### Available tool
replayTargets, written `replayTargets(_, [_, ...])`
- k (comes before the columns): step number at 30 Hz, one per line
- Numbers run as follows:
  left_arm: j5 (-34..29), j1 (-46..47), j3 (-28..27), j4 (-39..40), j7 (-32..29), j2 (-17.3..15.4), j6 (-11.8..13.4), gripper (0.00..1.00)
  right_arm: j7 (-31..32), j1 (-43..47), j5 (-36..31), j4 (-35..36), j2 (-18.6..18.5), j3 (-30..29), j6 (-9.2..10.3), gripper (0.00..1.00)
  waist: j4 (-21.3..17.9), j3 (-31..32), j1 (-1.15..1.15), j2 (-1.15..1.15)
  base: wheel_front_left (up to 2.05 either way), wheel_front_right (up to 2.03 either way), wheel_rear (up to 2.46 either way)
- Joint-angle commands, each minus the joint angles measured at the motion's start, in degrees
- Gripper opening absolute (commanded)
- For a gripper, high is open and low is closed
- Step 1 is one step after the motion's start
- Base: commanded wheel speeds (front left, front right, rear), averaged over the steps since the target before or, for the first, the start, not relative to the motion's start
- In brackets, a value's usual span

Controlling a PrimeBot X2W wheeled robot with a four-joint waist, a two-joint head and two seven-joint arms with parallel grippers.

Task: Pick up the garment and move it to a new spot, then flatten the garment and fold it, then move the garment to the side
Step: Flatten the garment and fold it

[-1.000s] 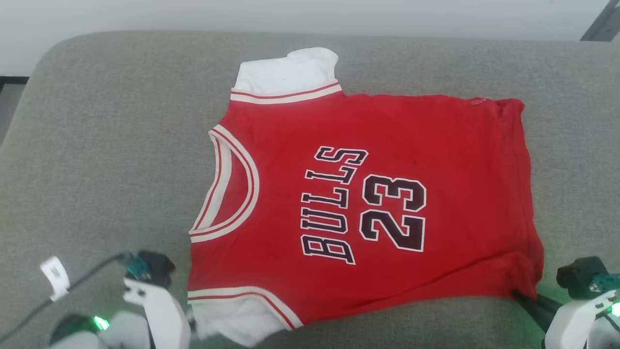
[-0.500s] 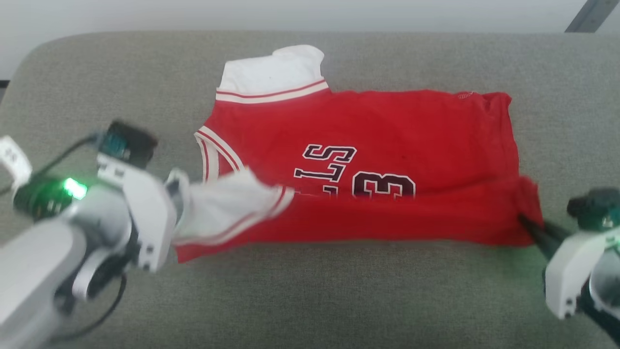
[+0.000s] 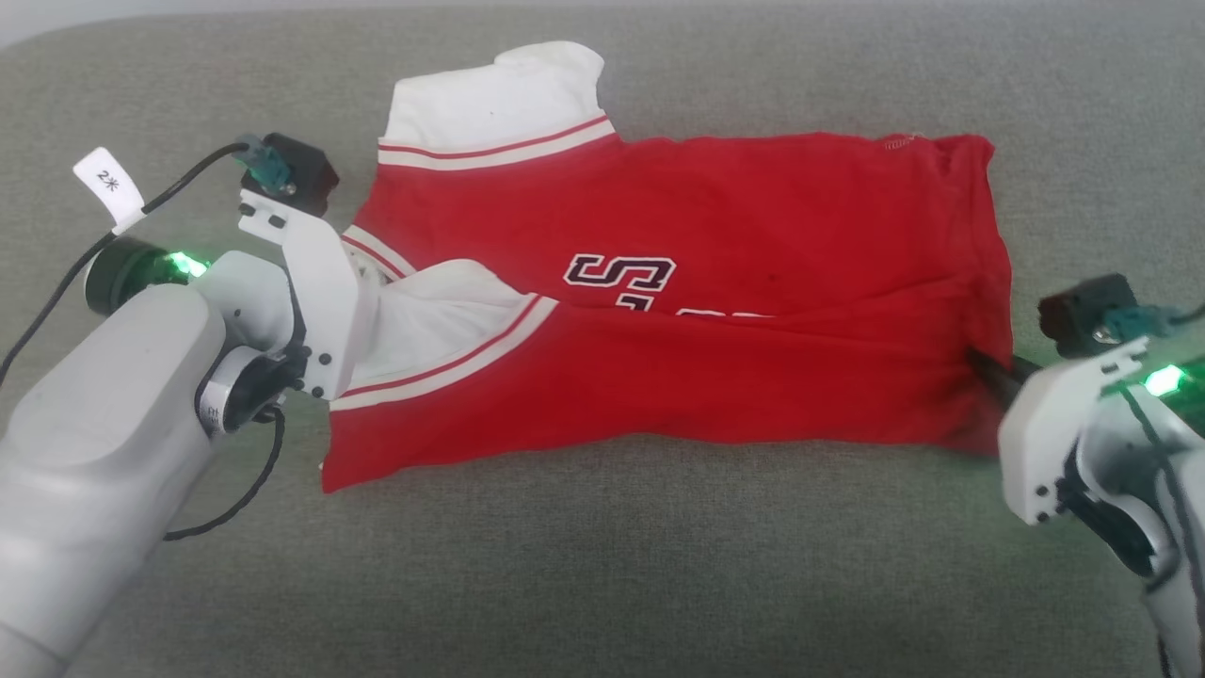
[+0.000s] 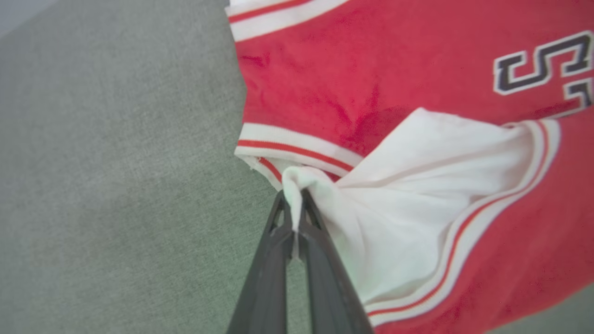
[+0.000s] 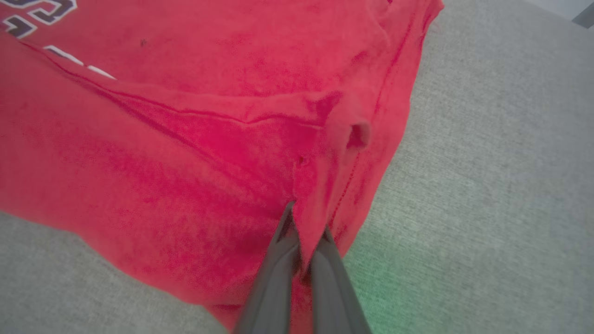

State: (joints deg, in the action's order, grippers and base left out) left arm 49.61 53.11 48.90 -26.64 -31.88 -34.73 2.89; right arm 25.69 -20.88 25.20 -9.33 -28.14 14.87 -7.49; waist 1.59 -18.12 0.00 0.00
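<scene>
Garment (image 3: 753, 217): near half folded over lettering; only "S" visible.
Left claw (image 4: 292, 204): clamped on garment's white sleeve (image 4: 417, 199).
Right claw (image 5: 306, 222): pinching garment's red hem corner.

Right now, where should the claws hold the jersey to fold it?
The jersey by its near edge's ends, from the near side: left claw on the white sleeve, right claw on the hem corner. It lies sideways, so these lift evenly.

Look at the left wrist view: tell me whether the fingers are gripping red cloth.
No, the fingers are shut on a corner of the white sleeve of the shirt.
</scene>
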Motion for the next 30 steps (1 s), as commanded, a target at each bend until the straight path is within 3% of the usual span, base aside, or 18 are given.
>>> replayTargets(1, [0.5,1.0,0.2,-3.1,0.1,0.9,-1.1,0.00,-0.4,-1.6,0.1,-1.1,0.6,0.8,0.00,0.00,-0.4,-0.5,0.00,0.00,0.00,0.00,0.00])
replayTargets(2, [1.0,1.4,0.2,-5.2,0.0,1.7,-1.7,0.00,-0.3,-2.1,0.2,-1.7,0.6,1.4,0.00,0.00,-0.5,-0.6,0.00,0.00,0.00,0.00,0.00])
replayTargets(4, [2.5,2.0,-0.2,-9.4,-0.7,3.3,-2.3,0.34,-0.7,-3.3,0.4,-3.0,0.7,2.3,0.00,0.00,-0.6,-0.8,0.00,0.00,0.00,0.00,0.00])
replayTargets(5, [3.5,2.2,-0.7,-11.7,-1.6,4.0,-2.2,0.42,-1.0,-3.8,0.4,-3.5,0.9,3.0,0.00,0.07,-0.7,-0.8,0.00,0.00,0.00,0.00,0.00])
replayTargets(6, [3.8,2.7,-0.9,-13.4,-2.2,4.7,-2.2,0.48,-1.1,-4.1,0.6,-4.0,1.0,3.3,0.00,0.22,-0.7,-0.7,0.00,0.00,0.00,0.00,0.00])
replayTargets(7, [4.5,3.0,-1.1,-14.9,-2.8,5.2,-2.5,0.69,-1.2,-4.4,0.8,-4.5,1.2,3.5,0.00,0.36,-0.7,-0.6,0.00,0.00,0.00,0.00,0.00])
replayTargets(8, [5.0,3.4,-1.3,-16.2,-3.1,5.7,-2.6,0.96,-1.2,-4.7,1.0,-5.0,1.1,3.7,0.00,0.49,-0.7,-0.5,0.00,0.00,0.00,0.00,0.00])
replayTargets(9, [5.4,3.9,-1.5,-17.2,-3.5,6.1,-2.8,1.00,-1.5,-5.0,1.1,-5.2,1.0,3.7,0.00,1.00,-0.6,-0.3,0.00,0.00,0.00,0.00,0.00])
replayTargets(20, [5.7,7.5,-1.2,-19.9,-7.4,7.2,-2.7,1.00,-3.7,-4.5,0.8,-3.8,1.6,0.1,0.00,1.00,0.4,2.8,0.00,0.00,0.00,0.00,0.00])
replayTargets(30, [7.7,4.0,0.3,-10.6,-16.5,5.1,1.6,1.00,-10.9,-0.6,-4.6,2.4,6.5,-10.4,0.00,1.00,1.3,5.5,0.00,0.00,0.00,0.00,0.00])
